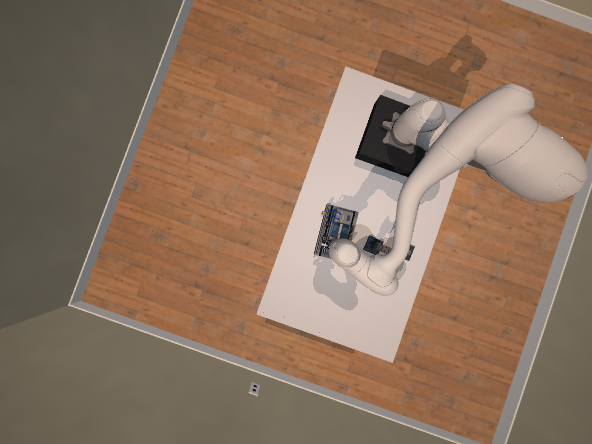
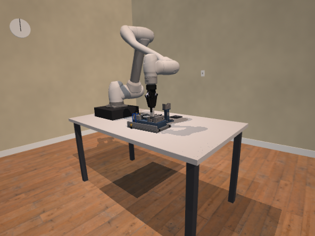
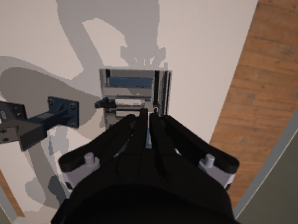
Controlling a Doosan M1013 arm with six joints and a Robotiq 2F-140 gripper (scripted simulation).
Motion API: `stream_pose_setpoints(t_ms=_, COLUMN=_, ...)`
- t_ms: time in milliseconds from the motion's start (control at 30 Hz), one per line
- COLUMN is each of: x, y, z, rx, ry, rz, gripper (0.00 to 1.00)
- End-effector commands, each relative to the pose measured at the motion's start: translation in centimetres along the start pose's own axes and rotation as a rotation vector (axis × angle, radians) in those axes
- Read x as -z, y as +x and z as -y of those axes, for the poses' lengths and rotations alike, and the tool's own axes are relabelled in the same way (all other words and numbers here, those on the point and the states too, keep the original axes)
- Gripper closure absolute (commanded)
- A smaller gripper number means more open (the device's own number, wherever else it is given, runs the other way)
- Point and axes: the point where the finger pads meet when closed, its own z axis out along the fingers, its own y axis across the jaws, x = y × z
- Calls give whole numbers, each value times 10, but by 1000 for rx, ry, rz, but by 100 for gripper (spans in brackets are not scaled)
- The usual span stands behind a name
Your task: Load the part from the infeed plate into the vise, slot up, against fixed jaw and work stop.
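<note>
White worktop (image 2: 213, 133) on dark legs carries everything here: the arm's black base block (image 2: 106, 112) at the far end, the blue-and-grey vise (image 2: 149, 125) near the middle, and two smaller fixtures beside it. In the exterior view the V-block (image 2: 167, 107) stands on a blue post at about 2 o'clock from the vise, and the dark, flat infeed plate (image 2: 176, 116) lies further out in the same direction, with nothing visibly resting on it.

The claw (image 3: 148, 120) points straight down over the vise, its black fingers pressed together at the tips with nothing between them. In the exterior view the tips reach down into the gap between the vise jaws.

In the wrist view a pale bar (image 3: 130, 103) lies across the vise at 12 o'clock from the fingertips; it looks like the part, though its slot and its contact with the fixed jaw and the stop are too small to judge.

From the top view the wrist (image 1: 346, 252) covers the near end of the vise (image 1: 336, 225).
</note>
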Motion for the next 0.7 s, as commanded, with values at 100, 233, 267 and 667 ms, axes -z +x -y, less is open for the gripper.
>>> stream_pose_setpoints(t_ms=100, x=0, y=0, z=1, rx=0, ry=0, rz=0, gripper=100)
stream_pose_setpoints(t_ms=233, x=0, y=0, z=2, rx=0, ry=0, rz=0, gripper=100)
stream_pose_setpoints(t_ms=267, x=0, y=0, z=3, rx=0, ry=0, rz=0, gripper=100)
stream_pose_setpoints(t_ms=667, x=0, y=0, z=5, rx=0, ry=0, rz=0, gripper=100)
